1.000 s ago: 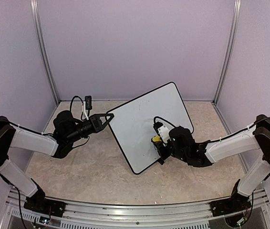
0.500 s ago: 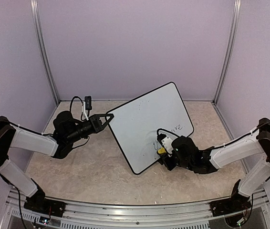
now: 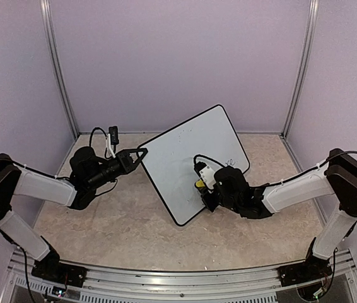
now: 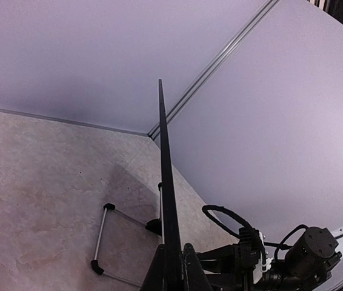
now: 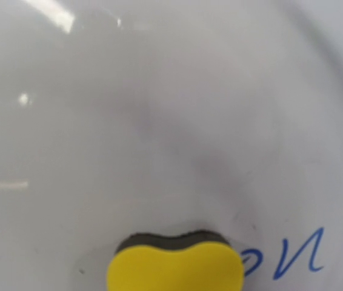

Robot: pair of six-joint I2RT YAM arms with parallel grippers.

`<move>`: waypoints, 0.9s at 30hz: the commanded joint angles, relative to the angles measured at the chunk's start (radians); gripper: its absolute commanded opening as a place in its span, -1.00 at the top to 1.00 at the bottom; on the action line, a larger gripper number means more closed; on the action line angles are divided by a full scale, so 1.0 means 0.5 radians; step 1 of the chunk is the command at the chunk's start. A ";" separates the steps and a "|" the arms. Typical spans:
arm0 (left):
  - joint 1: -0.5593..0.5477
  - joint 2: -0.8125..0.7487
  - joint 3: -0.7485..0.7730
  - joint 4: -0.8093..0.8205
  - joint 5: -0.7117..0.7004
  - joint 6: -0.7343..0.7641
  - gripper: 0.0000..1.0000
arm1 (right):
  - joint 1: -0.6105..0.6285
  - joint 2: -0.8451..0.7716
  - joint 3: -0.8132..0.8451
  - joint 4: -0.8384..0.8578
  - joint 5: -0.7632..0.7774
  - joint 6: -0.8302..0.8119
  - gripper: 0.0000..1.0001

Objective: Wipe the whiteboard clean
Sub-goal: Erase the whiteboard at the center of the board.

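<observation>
Now, board: large thin white rectangular whiteboard (image 3: 191, 161) with rounded corners and a narrow black rim, standing tilted on the beige mottled table (image 3: 103, 214), its face turned toward the arms.
Board support: silver rod stand with black corner joints (image 4: 108, 242) behind the whiteboard, its feet on the table. In the left wrist view the whiteboard itself shows edge-on.
Left gripper (image 3: 144, 153): at the whiteboard's left corner, fingers pressed together on the rim, one on either side of the edge.
Right gripper (image 3: 202, 188): against the lower part of the whiteboard's face, pinching a small yellow sponge block (image 5: 176, 270).
Sponge contact: dark grey layer of the sponge block lies against the white surface; yellow body squeezed in at the middle.
Marks: blue handwritten strokes (image 5: 293, 254) on the whiteboard just right of the sponge block; faint grey smear above it.
</observation>
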 commanded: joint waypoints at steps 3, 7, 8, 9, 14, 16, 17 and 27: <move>-0.032 -0.017 -0.004 0.205 0.119 0.029 1.00 | -0.048 0.021 0.018 0.062 -0.041 -0.037 1.00; -0.027 -0.024 -0.005 0.203 0.122 0.033 1.00 | -0.050 -0.044 -0.080 -0.002 -0.073 -0.045 1.00; -0.027 -0.027 -0.006 0.202 0.120 0.032 1.00 | -0.053 -0.064 -0.116 -0.019 -0.083 -0.044 1.00; -0.027 -0.028 -0.007 0.202 0.120 0.033 1.00 | -0.054 -0.088 -0.150 -0.030 -0.093 -0.039 1.00; -0.027 -0.020 -0.004 0.211 0.127 0.025 1.00 | -0.063 -0.166 -0.282 -0.067 -0.121 -0.009 1.00; -0.027 -0.008 -0.003 0.219 0.131 0.020 1.00 | -0.064 -0.161 -0.278 -0.075 -0.123 -0.010 1.00; -0.027 -0.004 -0.001 0.222 0.134 0.018 1.00 | -0.062 -0.153 -0.268 -0.077 -0.122 -0.014 1.00; -0.030 -0.010 -0.001 0.214 0.136 0.027 1.00 | -0.097 0.025 0.052 -0.077 0.105 -0.131 1.00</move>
